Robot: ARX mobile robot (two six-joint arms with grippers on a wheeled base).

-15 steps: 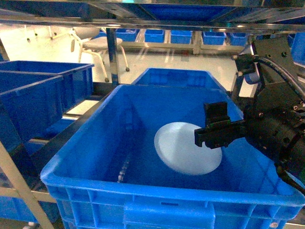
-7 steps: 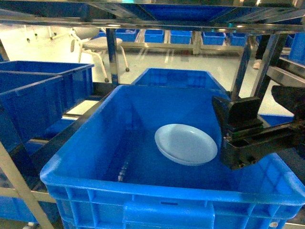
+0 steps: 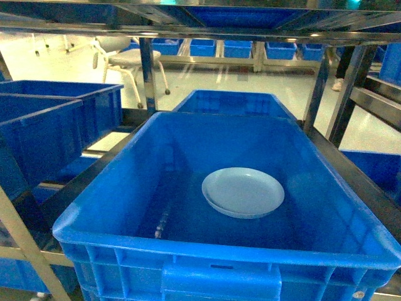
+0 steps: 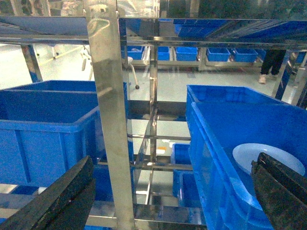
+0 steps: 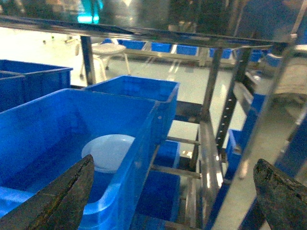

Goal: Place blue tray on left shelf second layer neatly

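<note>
While blue tray [image 3: 243, 192] rests mid-crate [image 3: 188, 244] | walls well apart

blue tray [image 3: 243, 192]: glossy smooth plastic | crate [image 3: 156, 163]: ribbed plastic | rack upright [image 4: 110, 115]: shiny steel

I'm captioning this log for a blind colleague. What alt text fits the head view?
A pale blue tray lies flat on the floor of a large blue crate, right of centre. More blue crates sit on the left, under a steel shelf rail; no gripper shows.
</note>
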